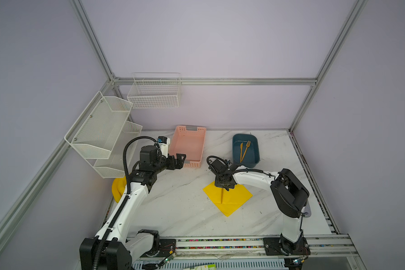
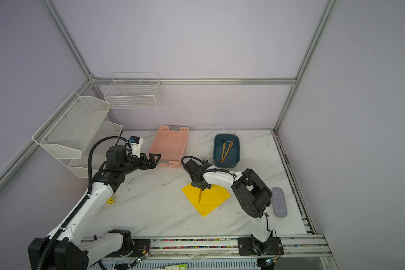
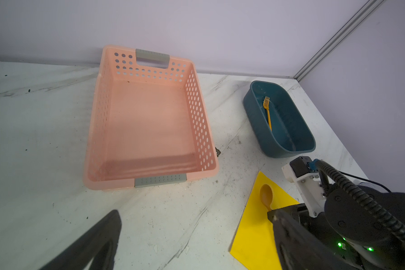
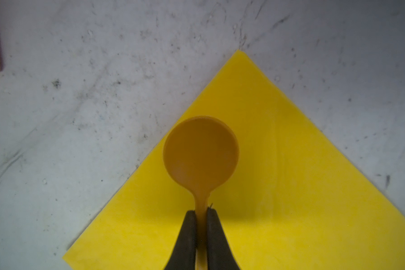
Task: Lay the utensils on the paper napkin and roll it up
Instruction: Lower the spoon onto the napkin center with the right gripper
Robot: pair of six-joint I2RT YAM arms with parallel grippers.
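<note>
Working near the middle of the marble surface [image 1: 185, 210], over the yellow napkin [image 1: 235, 198], spread flat as a diamond with one corner toward the back wall. Looks like the first placing step: grips the spoon [image 4: 200, 149] by the neck in the right fingers [image 4: 188, 233], pinched almost closed on it, with the bowl just inside the far corner and the handle pointing toward the near corner. Cannot tell whether resting on the paper or just above it.

To do it well: lower until flat, then part the fingers only slightly and lift straight up, so as not to drag the thin paper or nudge the bowl off the corner. Best left along the middle line, with room beside it for two more pieces. Holds the left fingers [image 3: 96, 240] spread wide and empty, hovering just in front of the pink basket [image 3: 145, 121].

As for containers:
- Shows nothing in the mesh wall shelf [image 1: 98, 131] or the wire basket [image 1: 153, 93].
- Shows nothing in the pink basket either.
- Has the fork [image 1: 246, 149] and the knife [image 1: 241, 147] lying side by side in the blue tub [image 1: 234, 149], behind the napkin and apart from it.
</note>
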